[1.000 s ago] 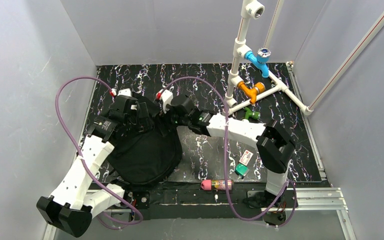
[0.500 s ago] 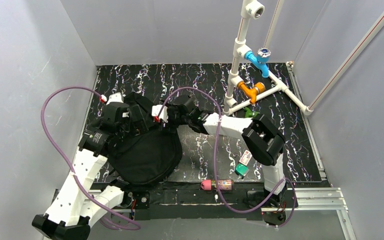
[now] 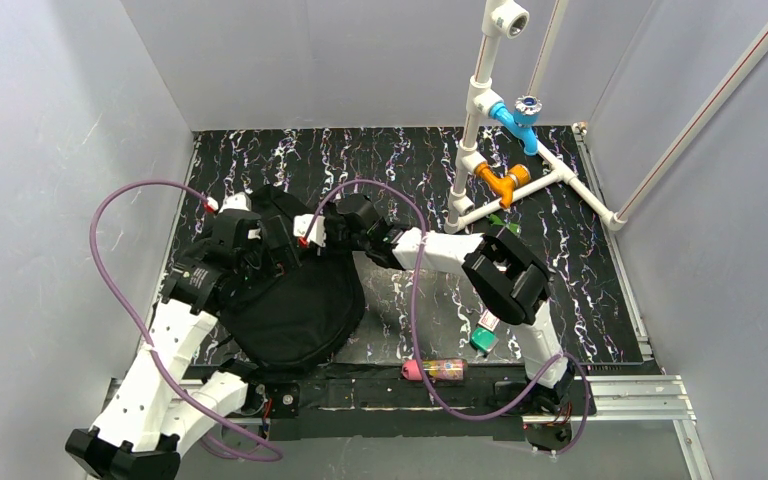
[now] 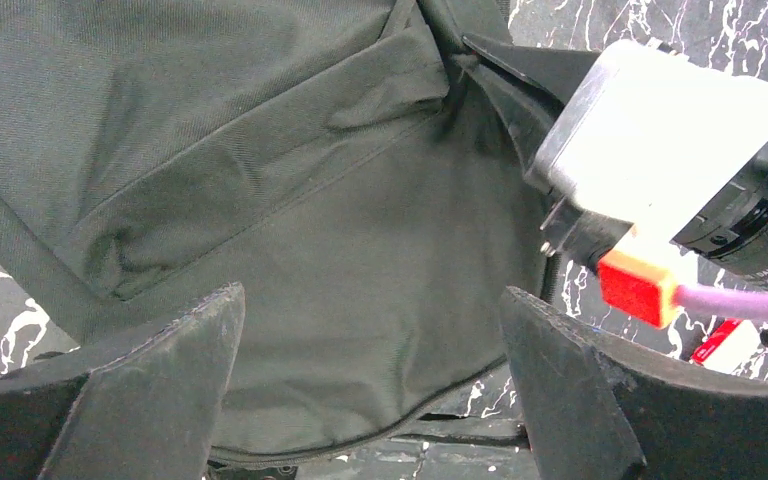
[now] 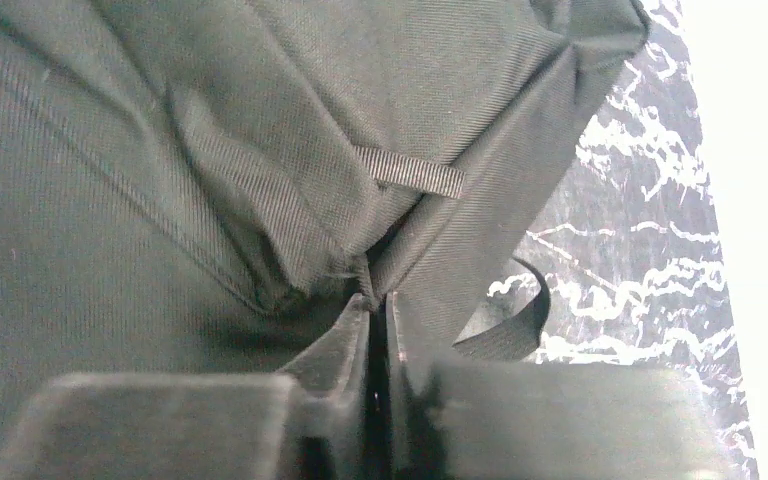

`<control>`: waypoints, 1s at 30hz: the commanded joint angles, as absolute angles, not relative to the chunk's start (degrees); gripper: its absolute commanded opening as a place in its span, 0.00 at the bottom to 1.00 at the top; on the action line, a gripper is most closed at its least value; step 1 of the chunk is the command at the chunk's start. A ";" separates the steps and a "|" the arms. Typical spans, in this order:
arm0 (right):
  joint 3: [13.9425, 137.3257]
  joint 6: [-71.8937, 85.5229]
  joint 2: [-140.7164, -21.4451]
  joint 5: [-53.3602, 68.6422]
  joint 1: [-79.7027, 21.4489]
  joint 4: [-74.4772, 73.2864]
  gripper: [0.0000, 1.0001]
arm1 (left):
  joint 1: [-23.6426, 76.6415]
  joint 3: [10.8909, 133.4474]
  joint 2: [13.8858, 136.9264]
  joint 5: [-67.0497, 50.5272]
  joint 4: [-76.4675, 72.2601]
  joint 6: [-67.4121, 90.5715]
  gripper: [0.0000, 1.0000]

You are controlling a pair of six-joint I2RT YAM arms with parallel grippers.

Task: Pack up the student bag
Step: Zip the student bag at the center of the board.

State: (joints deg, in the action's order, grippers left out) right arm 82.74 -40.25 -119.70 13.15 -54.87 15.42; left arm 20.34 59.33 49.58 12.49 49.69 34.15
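Top view: the bag [image 3: 295, 300] lies near-left on the table [image 3: 410, 165], and the right gripper [image 3: 312, 232] has slid in against its top edge. Left wrist: the left gripper [image 4: 370, 370] is spread wide over the fabric, empty. Right wrist: the jaws have just pinched together on a bag fold, probably to pull it open.

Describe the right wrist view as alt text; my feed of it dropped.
The right gripper pinches a fold of the black student bag, its fingers nearly together. A short webbing tab lies just above the pinch, and the marbled black table shows at right.
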 commanded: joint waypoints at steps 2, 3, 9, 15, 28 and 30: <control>83.03 -36.50 -117.66 6.75 -54.93 21.50 0.01 | 19.92 58.36 50.63 12.54 48.35 35.53 0.98; 81.56 -35.31 -116.24 6.40 -54.93 22.21 0.01 | 19.78 58.34 51.19 12.64 47.76 35.84 0.98; 72.96 -22.00 -108.69 10.17 -53.51 26.82 0.01 | 12.79 60.80 59.84 3.44 40.69 36.64 0.98; 69.25 -11.94 -108.93 15.81 -52.10 32.18 0.01 | 5.58 64.67 73.06 -14.03 35.47 38.40 0.98; 73.46 -4.30 -115.23 18.79 -49.13 35.66 0.25 | 5.54 60.19 76.08 -17.14 31.73 43.67 0.98; 72.98 -4.44 -115.08 18.25 -49.13 36.11 0.35 | 5.54 60.46 76.36 -16.84 31.64 44.01 0.98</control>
